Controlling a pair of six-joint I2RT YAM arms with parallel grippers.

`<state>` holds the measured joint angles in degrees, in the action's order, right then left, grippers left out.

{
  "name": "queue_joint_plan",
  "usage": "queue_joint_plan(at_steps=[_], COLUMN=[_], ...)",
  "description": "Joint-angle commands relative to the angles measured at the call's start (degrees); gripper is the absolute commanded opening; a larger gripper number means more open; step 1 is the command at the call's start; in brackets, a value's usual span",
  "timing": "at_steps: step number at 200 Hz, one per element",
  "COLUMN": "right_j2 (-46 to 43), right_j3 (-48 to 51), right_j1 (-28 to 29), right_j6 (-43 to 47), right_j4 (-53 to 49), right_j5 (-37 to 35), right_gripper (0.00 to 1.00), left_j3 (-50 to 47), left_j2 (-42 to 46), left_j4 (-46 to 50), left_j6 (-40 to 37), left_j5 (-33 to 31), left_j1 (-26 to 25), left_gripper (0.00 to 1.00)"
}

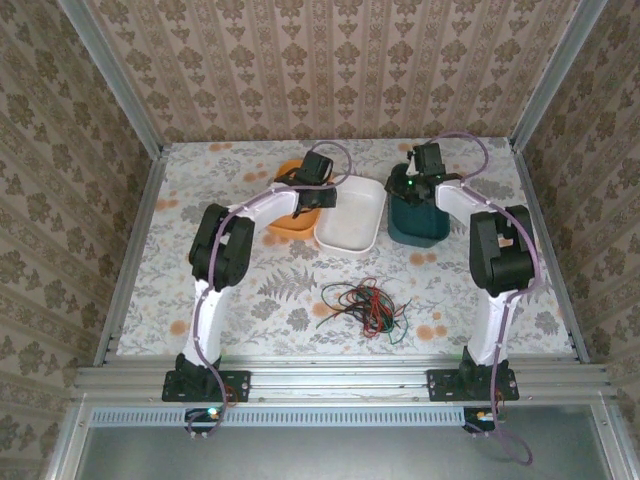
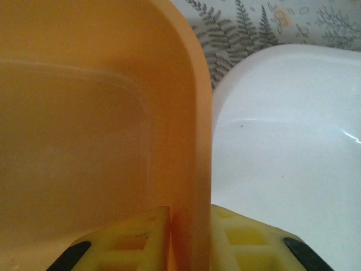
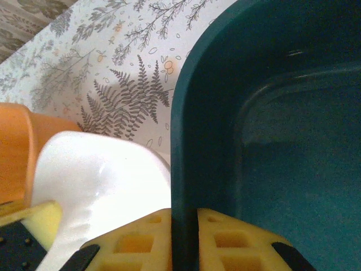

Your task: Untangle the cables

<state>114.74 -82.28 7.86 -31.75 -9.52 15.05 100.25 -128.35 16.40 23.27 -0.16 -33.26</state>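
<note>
Pincers, two. Left pincer [image 2: 189,228] is clenched on the side wall of the orange tray [image 2: 84,130], one yellow finger inside and one outside. Right pincer [image 3: 184,228] is clenched the same way on the wall of the teal tray [image 3: 282,141].

Trays, three: orange, white tray [image 1: 350,228] and teal, in a row across the far half of the table [image 1: 250,290], each just beside the next.

Cables [image 1: 365,305], one tangled heap of red, black and green strands; the number of strands cannot be told. The heap lies on the table outside every tray, near the front edge, about midway across.

Overhead view gives the heap and the tray row together. Wrist views give each grip close up, with the white tray's rim beside the gripped wall.
</note>
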Motion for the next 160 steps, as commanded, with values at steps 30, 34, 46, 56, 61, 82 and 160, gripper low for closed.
queue_joint_plan(at_steps=[30, 34, 46, 56, 61, 82, 160], right_j2=[3.01, 2.64, 1.27, -0.49, -1.76, -7.06, -31.07], right_j3=[-4.05, -3.9, -3.4, -2.47, -1.71, 0.4, 19.06], right_j1=[0.4, 0.4, 0.4, 0.4, 0.38, 0.79, 11.09], right_j6=[2.2, 2.13, 2.19, 2.22, 2.2, 2.7, 11.84], right_j4=[-3.5, -3.37, -3.15, -2.81, -2.6, -4.85, -23.78], right_j5=[0.58, 0.72, 1.19, 1.3, 1.38, 0.81, 5.08], right_gripper=[0.34, 0.42, 0.47, 0.52, 0.53, 0.56, 0.6], left_j3=[3.86, 3.65, 3.44, 3.89, 4.26, 5.87, 9.2], left_j2=[-1.55, -1.48, -1.37, -1.44, -1.52, -2.4, -4.25], left_j4=[2.46, 2.19, 1.61, 1.21, 1.16, 1.98, 1.85], left_j6=[8.78, 9.96, 12.7, 13.34, 13.7, 17.08, 22.88], left_j5=[-2.6, -2.73, -3.48, -4.34, -4.76, -5.73, -9.28], left_j1=[0.39, 0.32, -0.15, -0.87, -1.24, -1.94, -2.36], left_gripper=[0.22, 0.22, 0.22, 0.22, 0.23, 0.21, 0.48])
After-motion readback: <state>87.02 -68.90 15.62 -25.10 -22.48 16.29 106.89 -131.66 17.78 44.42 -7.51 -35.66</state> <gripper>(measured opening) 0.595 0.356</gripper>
